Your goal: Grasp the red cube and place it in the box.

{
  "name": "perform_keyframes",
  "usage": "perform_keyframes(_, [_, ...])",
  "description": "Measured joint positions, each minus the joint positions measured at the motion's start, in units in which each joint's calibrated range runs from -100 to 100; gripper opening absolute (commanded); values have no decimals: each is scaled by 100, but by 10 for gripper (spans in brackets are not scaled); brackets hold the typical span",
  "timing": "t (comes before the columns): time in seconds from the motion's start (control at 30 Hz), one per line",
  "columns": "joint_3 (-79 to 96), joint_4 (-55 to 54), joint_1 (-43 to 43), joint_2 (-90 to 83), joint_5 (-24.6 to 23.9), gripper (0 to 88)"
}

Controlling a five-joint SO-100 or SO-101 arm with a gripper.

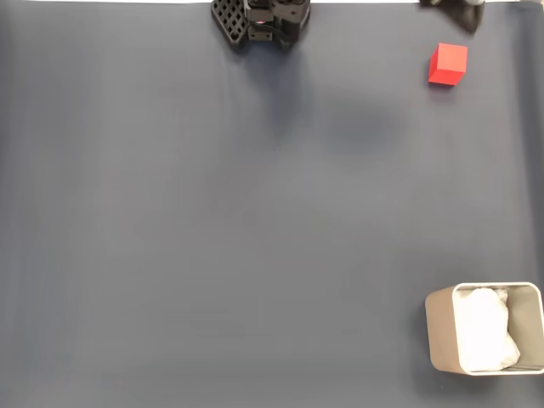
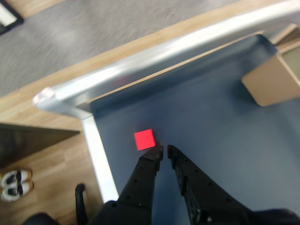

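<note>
Red cube (image 1: 447, 65) sits on the dark blue-grey counter (image 1: 255, 238) near the upper right corner of the fixed view, resting flat and alone, well apart from the box (image 1: 442, 331), which stands at the lower right edge of that view. The box is beige with rounded corners, and a crumpled white lining (image 1: 484, 327) shows inside it. At the top edge of the fixed view part of the black arm (image 1: 259, 21) is seen, just above the cube. In the wrist view the red cube (image 2: 144, 139) lies on the counter (image 2: 211, 140) just beyond and a little to the left of the gripper (image 2: 164, 150), whose two black fingers rise from the bottom of the frame. The jaws stand nearly closed, with a narrow gap between the tips, and they hold nothing; the left tip is just beside the cube's near right corner, though whether it touches the cube cannot be told. The box (image 2: 274, 79) shows at the upper right of the wrist view, well apart from the gripper. A silver metal rim (image 2: 154, 58) borders the counter, with wooden floor (image 2: 42, 140) beyond it and a pair of shoes (image 2: 14, 185) at the lower left.
</note>
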Motion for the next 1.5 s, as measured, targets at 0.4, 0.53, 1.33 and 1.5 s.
perform_keyframes(0.4, [0,223,-816,113,-147,23])
perform_keyframes(0.53, [0,223,-905,200,-210,33])
perform_keyframes(1.33, [904,135,-401,-252,474,204])
perform_keyframes(1.5, [922,8,-274,-261,640,240])
